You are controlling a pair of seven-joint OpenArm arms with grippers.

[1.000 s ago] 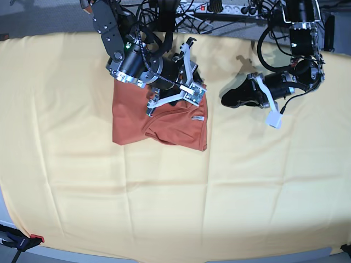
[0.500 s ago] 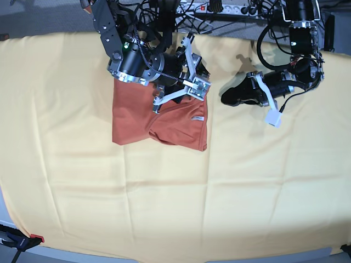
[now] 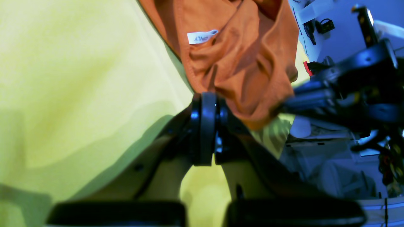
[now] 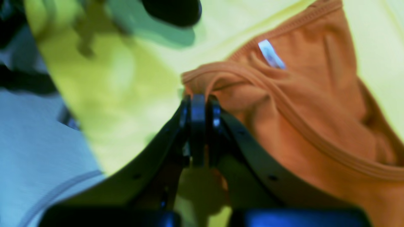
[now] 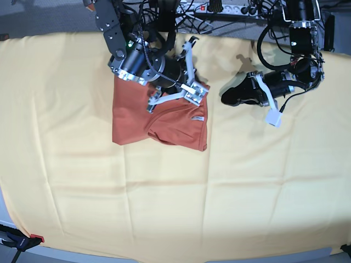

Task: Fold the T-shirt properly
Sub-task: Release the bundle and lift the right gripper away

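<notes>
The rust-orange T-shirt (image 5: 142,118) lies partly folded on the yellow cloth, its white tag (image 5: 196,118) near the right edge. My right gripper (image 5: 196,92) is at the shirt's upper right corner. In the right wrist view its jaws (image 4: 198,99) are shut, pinching a fold of the collar edge of the T-shirt (image 4: 315,110), with the tag (image 4: 271,53) just beyond. My left gripper (image 5: 226,99) is held well above the cloth to the right of the shirt, apart from it. Its jaws (image 3: 205,97) are shut and empty, and the bunched T-shirt (image 3: 240,63) is raised behind them.
The pale yellow cloth (image 5: 164,192) covers the whole table. Cables and a power strip (image 5: 219,8) run along the far edge. A white wrist camera is mounted on the left arm. A clamp (image 5: 22,241) sits at the near left corner.
My right gripper opened and rose slightly off the shirt, then came back down and shut on the collar edge. The left arm has stayed in place.
</notes>
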